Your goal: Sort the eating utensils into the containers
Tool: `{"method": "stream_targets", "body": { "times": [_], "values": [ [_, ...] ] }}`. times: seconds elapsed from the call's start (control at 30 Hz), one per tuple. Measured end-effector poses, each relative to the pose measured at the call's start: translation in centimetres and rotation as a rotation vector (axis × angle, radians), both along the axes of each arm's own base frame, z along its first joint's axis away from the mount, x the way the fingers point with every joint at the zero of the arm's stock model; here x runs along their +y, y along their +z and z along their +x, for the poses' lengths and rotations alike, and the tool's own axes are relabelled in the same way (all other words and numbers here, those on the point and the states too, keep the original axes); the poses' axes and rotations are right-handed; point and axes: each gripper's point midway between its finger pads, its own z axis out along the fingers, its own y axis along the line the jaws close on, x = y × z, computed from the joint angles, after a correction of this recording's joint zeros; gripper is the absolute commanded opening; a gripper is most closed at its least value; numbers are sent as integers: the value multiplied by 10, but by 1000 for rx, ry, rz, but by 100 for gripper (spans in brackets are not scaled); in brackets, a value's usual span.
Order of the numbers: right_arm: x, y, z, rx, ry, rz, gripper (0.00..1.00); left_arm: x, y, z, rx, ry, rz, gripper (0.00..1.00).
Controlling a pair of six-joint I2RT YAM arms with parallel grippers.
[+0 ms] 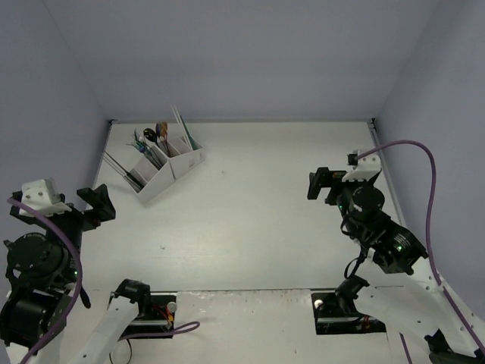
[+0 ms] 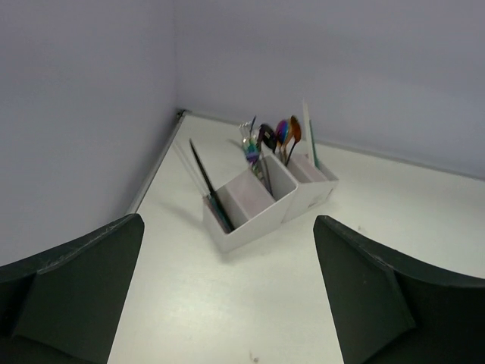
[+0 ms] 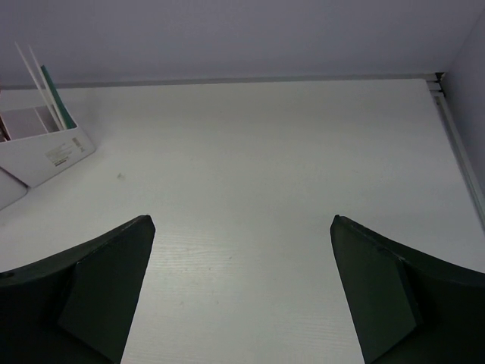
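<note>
- Plainly, every one of the utensils [image 1: 154, 141] I can make out stands in the white caddy [image 1: 161, 182], which sits near the far left corner of the table [image 1: 250, 220]. The handles and bowls poke up above its walls.
- The caddy's long axis runs on a slant in the top view, from its near-left end to its far-right end. In the left wrist view, thin dark pieces [image 2: 203, 176] lean out of the near-left compartment, coloured spoon heads [image 2: 282, 132] rise from the middle, and pale sticks [image 2: 307, 121] stand at the far end.
- The left gripper [image 2: 227, 262] is spread wide and holds nothing. The caddy lies straight ahead of it, framed between its two fingers [image 2: 83, 292] but apart from them.
- The right gripper [image 3: 241, 254] is also wide apart and empty, raised over bare tabletop on the right side. The caddy shows only at the left edge of its wrist view [image 3: 47, 155], well apart from it (just the end compartment with its white sticks and a teal piece is visible).
- If anything more is needed at the caddy, it lies away and to the left, so the left arm is clearly the nearer one, and its approach would run at a slant to the caddy's long axis.
- My reading is that the sort is at or near its end. I cannot tell from these views whether each compartment holds only one kind.
</note>
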Motion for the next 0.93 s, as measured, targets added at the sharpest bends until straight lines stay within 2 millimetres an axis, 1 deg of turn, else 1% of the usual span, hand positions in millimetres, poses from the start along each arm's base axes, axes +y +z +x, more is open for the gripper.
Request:
{"method": "stream_targets", "body": {
  "times": [0.03,0.1,0.23,0.3,0.33,0.47,0.57,0.7,0.93],
  "values": [
    [-6,2,-4,-9,-12,5,100,4,-9,-8,11,10,0,93],
    [-16,5,-12,-29,-32,13,100,7,-31,-14,56,21,5,93],
    [-34,16,-25,-79,-62,28,100,8,-80,-14,183,34,23,94],
    [-38,17,-27,-89,-71,26,100,9,-98,-14,222,44,22,93],
    [-39,13,-27,-84,-74,19,100,10,-104,-16,235,50,23,93],
    [-39,-6,-26,-48,-75,-20,100,14,-115,-21,241,67,23,93],
    [-38,-15,-25,-28,-75,-37,100,15,-122,-23,241,73,19,93],
    [-39,-17,-26,-26,-79,-40,100,17,-131,-25,246,86,14,93],
    [-43,-14,-28,-39,-93,-30,100,19,-135,-26,247,97,14,93]
  ]
}}
